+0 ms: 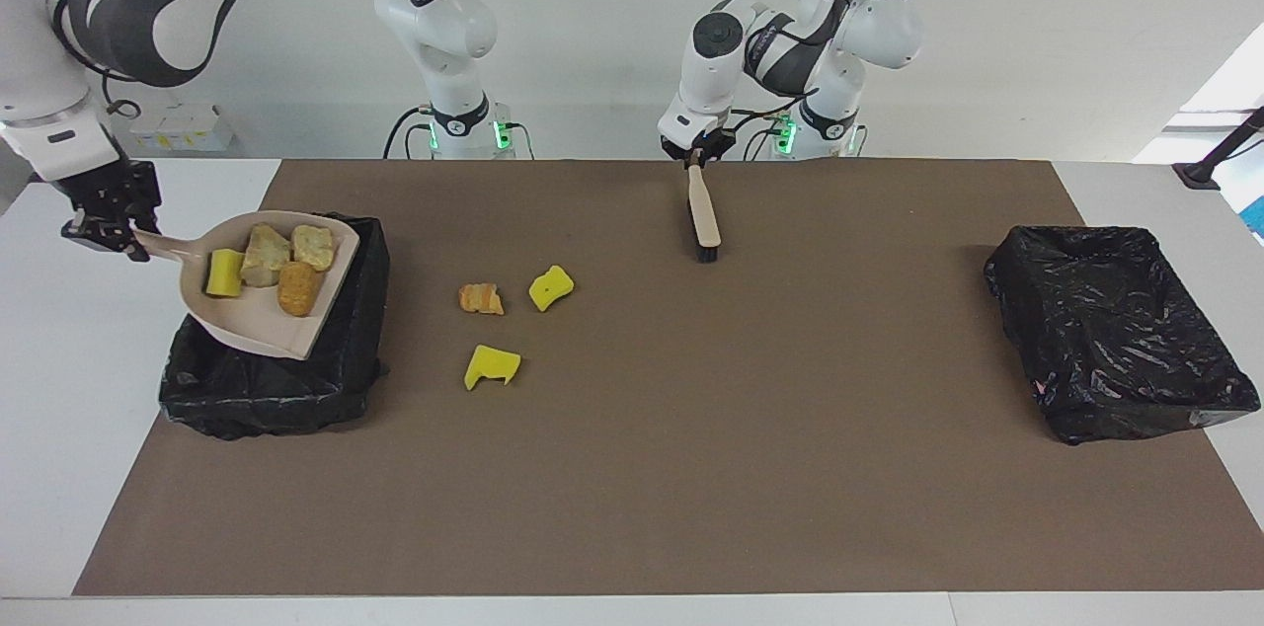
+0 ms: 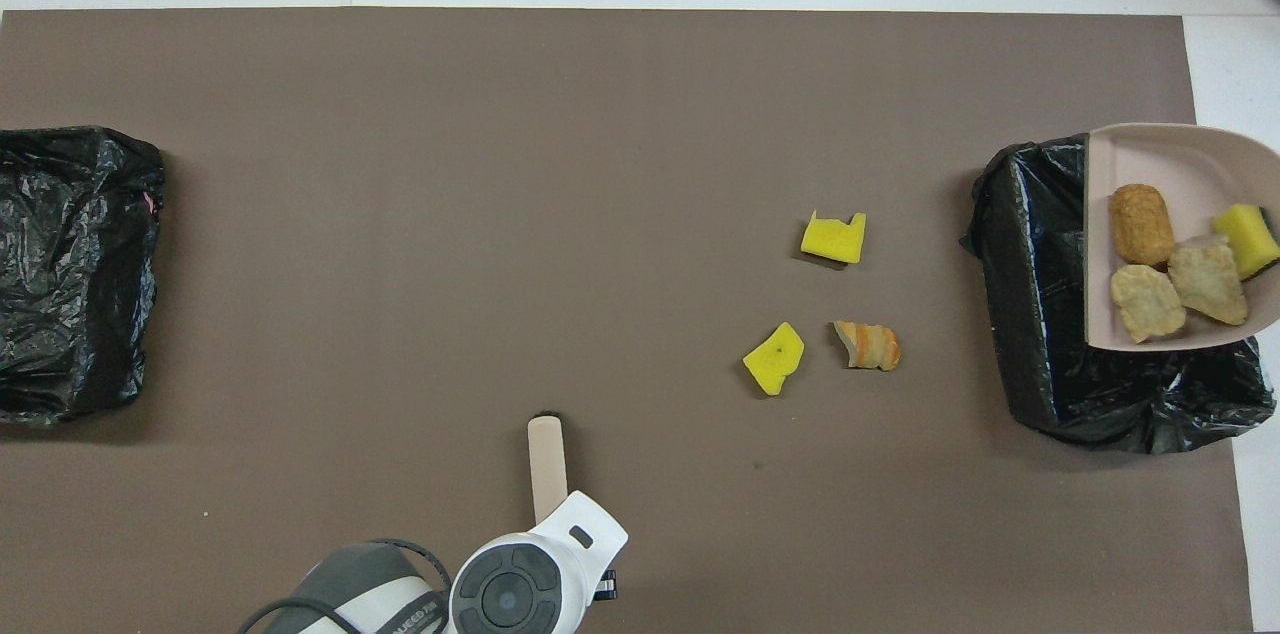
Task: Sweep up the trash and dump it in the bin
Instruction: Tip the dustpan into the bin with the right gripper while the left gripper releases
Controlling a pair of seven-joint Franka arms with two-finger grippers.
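Observation:
My right gripper (image 1: 104, 223) is shut on the handle of a beige dustpan (image 1: 252, 322), held over the black-lined bin (image 1: 276, 394) at the right arm's end. In the pan lie one yellow scrap (image 1: 224, 273) and three tan chunks (image 1: 298, 288). On the mat beside that bin lie two yellow scraps (image 1: 551, 287) (image 1: 491, 365) and one orange bread chunk (image 1: 481, 298). My left gripper (image 1: 696, 152) is opening around a beige brush (image 1: 703, 211), bristles down at the mat, nearer to the robots than the loose pieces. The overhead view shows the pan (image 2: 1170, 154) and brush (image 2: 546, 464).
A second black-lined bin (image 1: 1116, 330) stands at the left arm's end of the brown mat (image 1: 691, 468). White table shows around the mat's edges.

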